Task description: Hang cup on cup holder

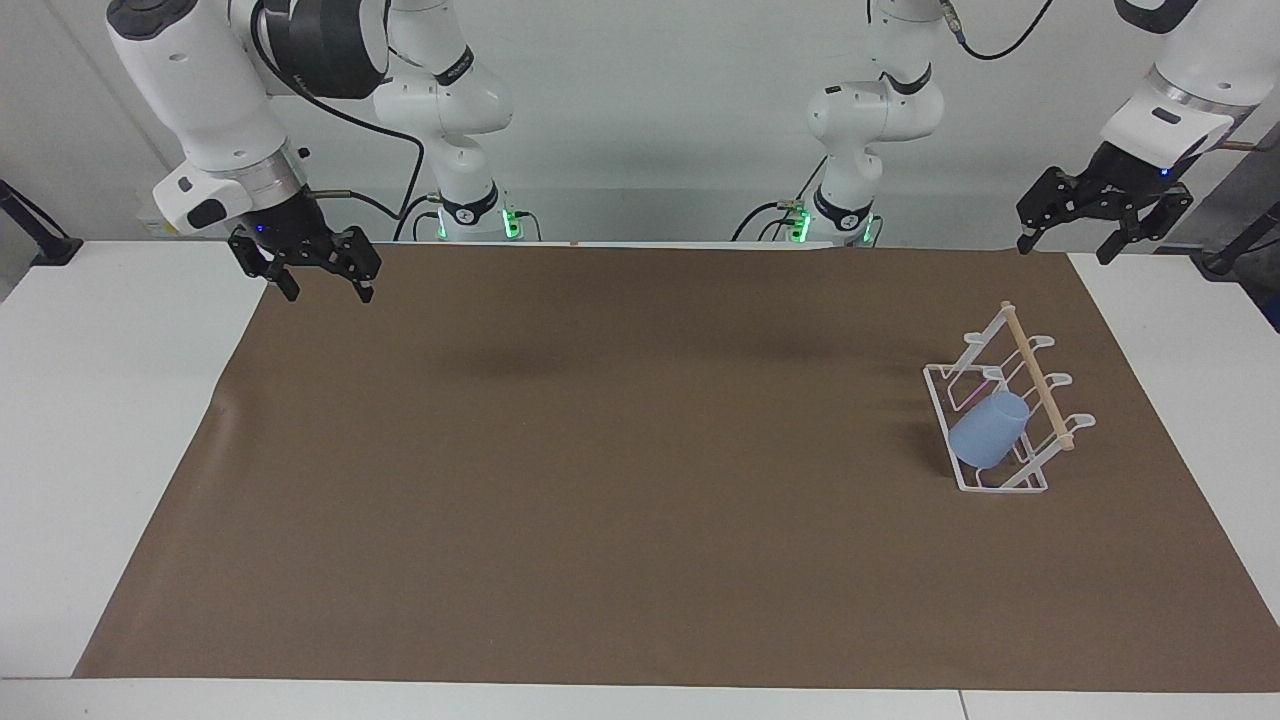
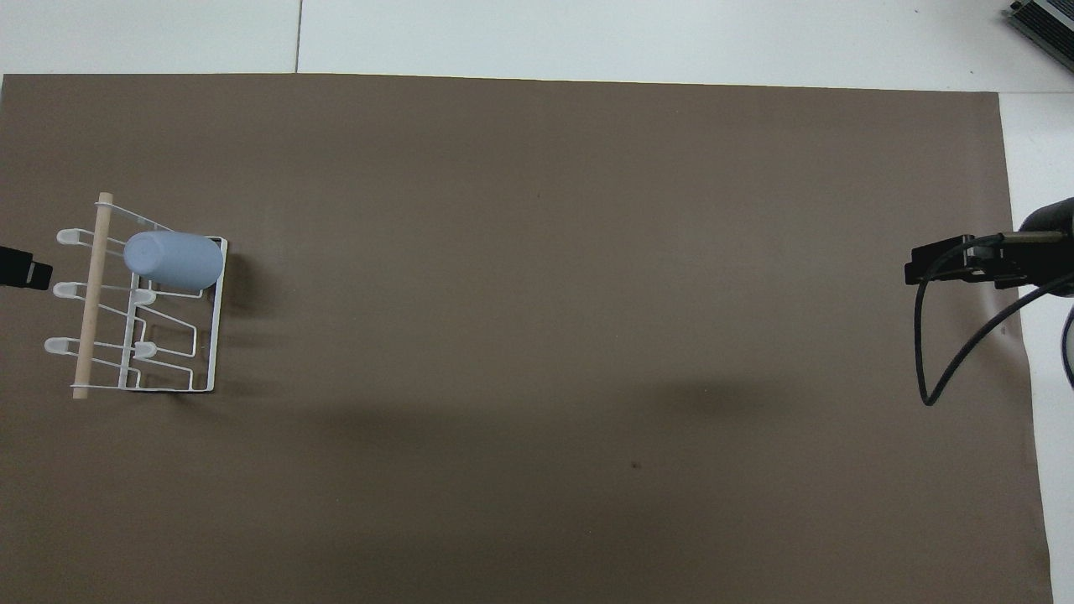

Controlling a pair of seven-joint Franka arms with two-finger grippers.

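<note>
**Blue cup sits on the wire rack, both grippers clear**

The cup [image 1: 988,430], a smooth, matte light-blue tumbler with no handle, sits tilted on a slanted prong of the rack [image 1: 1005,400], mouth down toward the base. It occupies the prong farthest from the robots. The rack is thin white wire bent into looped prongs, with a pale round wooden dowel [image 1: 1038,377] along its top. It stands on the flat brown mat [image 1: 640,480] toward the left arm's end of the table [image 1: 110,400].

The left gripper [image 1: 1070,245] hangs raised above the mat's corner, fingers spread, holding nothing. The right gripper [image 1: 325,290] waits over the other corner, fingers also apart and empty.
</note>
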